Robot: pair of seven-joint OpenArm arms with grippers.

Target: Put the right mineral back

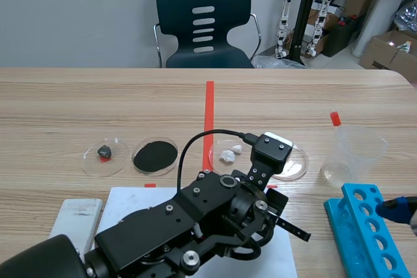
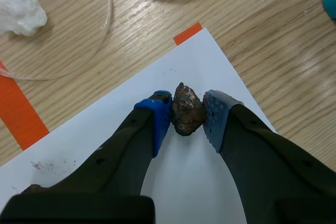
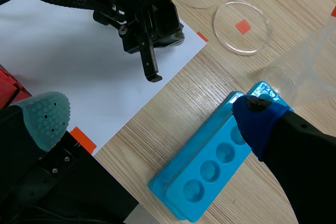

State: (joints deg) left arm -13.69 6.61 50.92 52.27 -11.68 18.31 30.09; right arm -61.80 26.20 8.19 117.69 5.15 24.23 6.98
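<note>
Working across the table (image 1: 58, 96) from the left, we are logging a clear dish (image 1: 88, 161) that is holding a small dark rock (image 1: 104, 152), and just beside it a second dish (image 1: 155, 155) that is carrying black powder. A white sheet of paper (image 2: 199, 72) is lying nearer the robot, with a grey slab (image 1: 78, 216) sitting at its left edge. The left arm is reaching in over the sheet. We are seeing the left gripper (image 2: 187, 115) clamping a brown mineral (image 2: 187, 109), rusty and rough, pressed between its two blue pads over the paper and close to the sheet's far corner; whether the stone is touching the paper we cannot tell. Just past that corner a third dish (image 2: 102, 35) is holding white lumps (image 2: 21, 13), and to its right an empty dish (image 3: 241, 27) is sitting over an orange-red square. Further right, a clear plastic beaker (image 1: 352, 151) is standing with a piece of red tape on the table behind it. In front of the beaker a bright blue tube rack (image 3: 210, 166) is lying on the wood. The right gripper (image 3: 151, 109) is hanging above the rack's near end with its fingers spread wide and nothing between them.
</note>
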